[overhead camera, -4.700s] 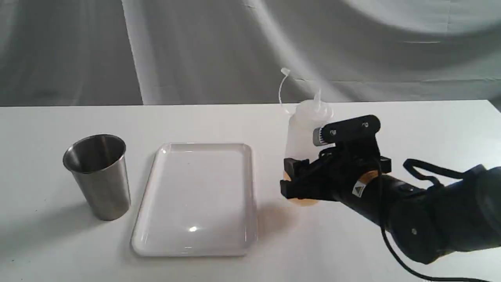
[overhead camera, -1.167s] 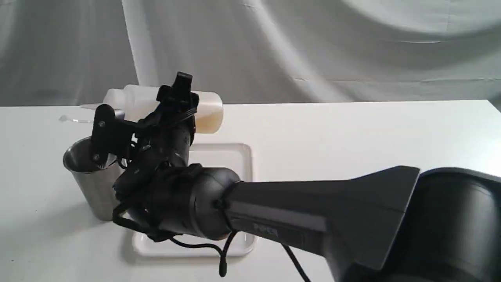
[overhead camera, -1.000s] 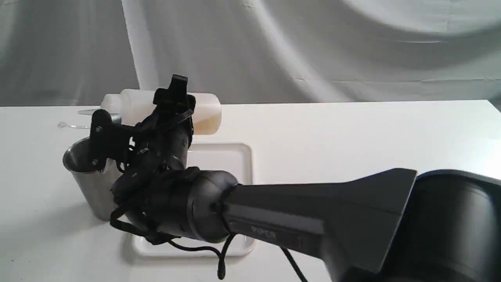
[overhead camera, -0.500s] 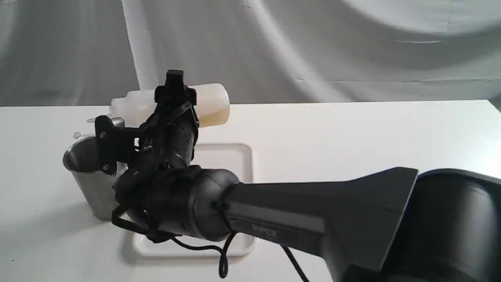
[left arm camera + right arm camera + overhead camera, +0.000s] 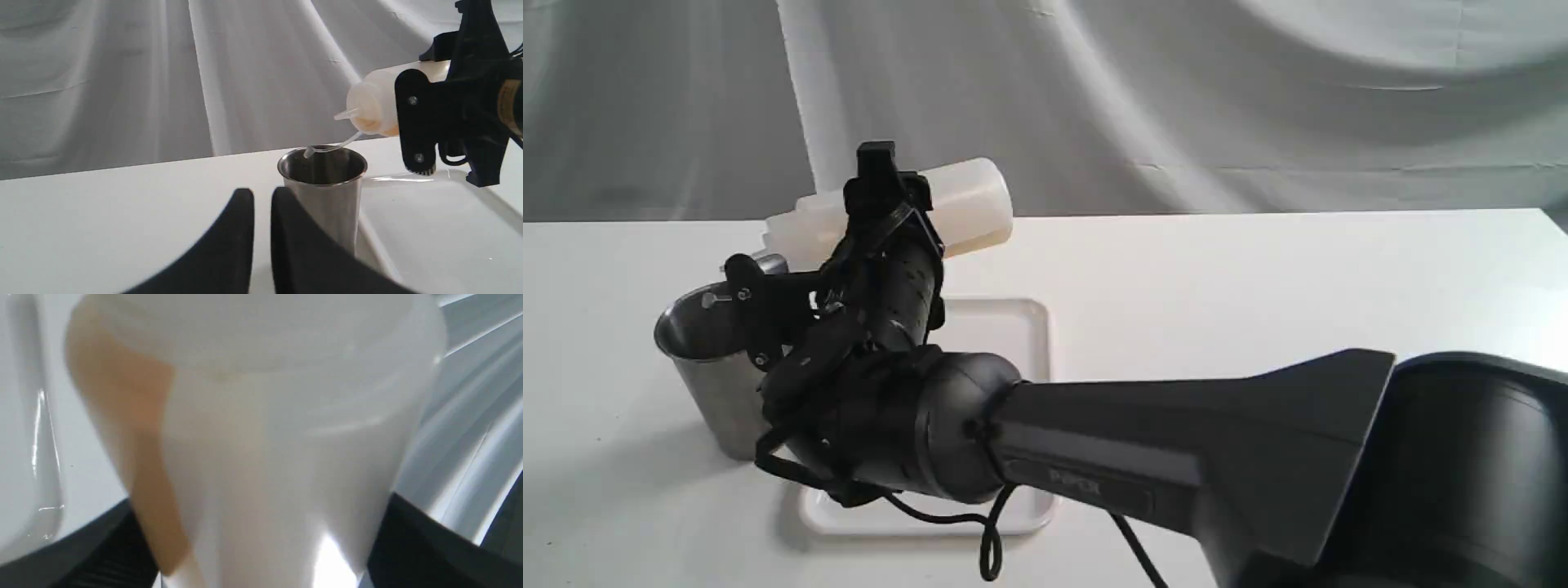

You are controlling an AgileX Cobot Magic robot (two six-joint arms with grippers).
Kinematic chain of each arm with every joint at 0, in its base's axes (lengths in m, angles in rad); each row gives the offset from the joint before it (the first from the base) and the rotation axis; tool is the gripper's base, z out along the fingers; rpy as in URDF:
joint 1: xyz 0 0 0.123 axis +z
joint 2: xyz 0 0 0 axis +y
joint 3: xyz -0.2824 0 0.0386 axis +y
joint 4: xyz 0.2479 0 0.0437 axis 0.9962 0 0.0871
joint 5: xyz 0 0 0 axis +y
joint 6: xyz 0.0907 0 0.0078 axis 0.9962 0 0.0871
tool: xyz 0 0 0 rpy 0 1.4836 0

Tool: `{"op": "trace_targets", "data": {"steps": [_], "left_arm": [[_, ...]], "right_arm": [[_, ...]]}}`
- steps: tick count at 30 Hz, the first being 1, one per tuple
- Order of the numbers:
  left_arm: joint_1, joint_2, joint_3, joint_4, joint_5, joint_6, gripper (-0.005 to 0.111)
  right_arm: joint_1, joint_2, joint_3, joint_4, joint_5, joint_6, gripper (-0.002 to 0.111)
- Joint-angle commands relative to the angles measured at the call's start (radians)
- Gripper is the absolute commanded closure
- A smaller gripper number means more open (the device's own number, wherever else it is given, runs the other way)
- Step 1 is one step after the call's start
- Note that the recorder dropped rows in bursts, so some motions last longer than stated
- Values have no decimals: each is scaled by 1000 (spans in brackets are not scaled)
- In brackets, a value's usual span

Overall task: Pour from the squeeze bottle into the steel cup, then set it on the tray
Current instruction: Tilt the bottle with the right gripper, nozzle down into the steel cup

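Exterior cam sits out front of the table, a bit above the steel cup, facing the curtain. Left wrist cam is low, near the cup, facing roughly the same way. Both catch the cup, tray and squeeze bottle. Right wrist cam is jammed right against the bottle.

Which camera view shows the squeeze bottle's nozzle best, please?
The left wrist view: the nozzle shows in clear profile, tipped toward the steel cup. In the exterior view the right gripper hides it; only the body of the squeeze bottle shows. The right wrist view shows just that body, close and blurred.
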Motion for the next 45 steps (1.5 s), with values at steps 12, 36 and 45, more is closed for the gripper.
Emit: {"op": "trace_targets", "data": {"steps": [12,36,45], "left_arm": [[-5,-5,4,3,-2,-4,98],[-5,-5,4,3,-2,-4,98],[-5,-5,4,3,-2,-1,98]], "right_arm": [[2,-25,-9,-42,33,-40,53],[11,-48,-9,-42,41,-115,53],[11,-67,-9,-42,53,-169,53]]}}
